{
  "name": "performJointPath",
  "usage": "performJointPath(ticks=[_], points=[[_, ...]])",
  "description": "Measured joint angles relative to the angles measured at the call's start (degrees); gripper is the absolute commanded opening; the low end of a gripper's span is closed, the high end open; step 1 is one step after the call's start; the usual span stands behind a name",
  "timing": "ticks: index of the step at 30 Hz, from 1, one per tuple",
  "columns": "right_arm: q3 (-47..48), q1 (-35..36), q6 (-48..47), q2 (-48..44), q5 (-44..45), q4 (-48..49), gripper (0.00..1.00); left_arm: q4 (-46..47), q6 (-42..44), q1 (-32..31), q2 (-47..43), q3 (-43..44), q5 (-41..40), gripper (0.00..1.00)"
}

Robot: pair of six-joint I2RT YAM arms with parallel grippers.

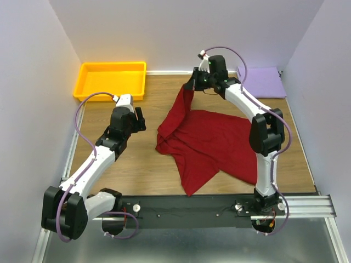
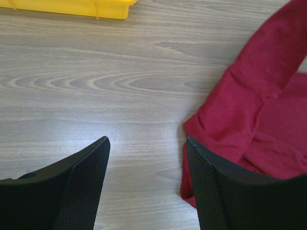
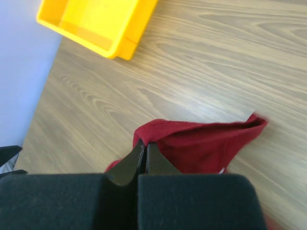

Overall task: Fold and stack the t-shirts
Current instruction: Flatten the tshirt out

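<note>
The deep red t-shirt lies crumpled in the middle of the wooden table, one edge pulled up toward the back. My right gripper is shut on that raised edge; in the right wrist view the jaws pinch the red hem above the table. My left gripper is open and empty, just left of the shirt; in the left wrist view the shirt's left fold lies beside the right finger. The lavender t-shirt lies folded flat at the back right.
A yellow-orange plastic tray stands at the back left, also in the left wrist view and right wrist view. Pale lavender walls close the sides and back. A metal rail runs along the near edge.
</note>
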Motion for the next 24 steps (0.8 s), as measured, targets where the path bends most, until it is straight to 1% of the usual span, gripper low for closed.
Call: performJointPath(ticks=[4, 7, 11, 15, 17, 19, 20, 21, 22, 24], points=[[1.1, 3.3, 0.1, 0.2, 0.5, -0.2, 0.01, 0.0, -0.2, 0.1, 0.0, 0.0, 0.4, 0.73], [-0.9, 5.5, -0.1, -1.6, 1.6, -0.2, 0.01, 0.0, -0.4, 0.1, -0.2, 0.0, 0.4, 0.72], [-9.4, 7.5, -0.2, -9.4, 3.1, -1.6, 0.01, 0.0, -0.6, 0.3, -0.6, 0.0, 1.2, 0.72], [-16.7, 7.6, -1.0, -19.9, 6.9, -2.9, 0.01, 0.7, -0.6, 0.0, -1.0, 0.0, 4.0, 0.72], [-17.5, 7.6, -1.6, -23.0, 8.4, -3.1, 0.01, 1.3, -0.5, -2.3, -1.0, 0.0, 4.9, 0.71], [-17.9, 7.6, -2.6, -25.7, 10.4, -3.2, 0.01, 1.2, -0.6, -7.3, -0.7, 0.3, 6.1, 0.67], [-18.0, 7.5, -3.2, -26.9, 11.6, -3.2, 0.01, 0.9, -0.6, -8.7, -0.4, 0.7, 6.5, 0.65], [-18.1, 7.6, -3.7, -27.7, 12.6, -3.3, 0.01, 0.9, -1.0, -12.2, 0.6, 1.4, 7.6, 0.63], [-18.2, 7.6, -4.2, -28.5, 13.7, -3.4, 0.01, 0.9, -1.4, -14.4, 1.5, 2.1, 8.7, 0.6], [-18.3, 7.6, -4.9, -29.1, 15.3, -3.7, 0.01, 1.0, -2.1, -17.6, 3.4, 3.1, 10.7, 0.59]])
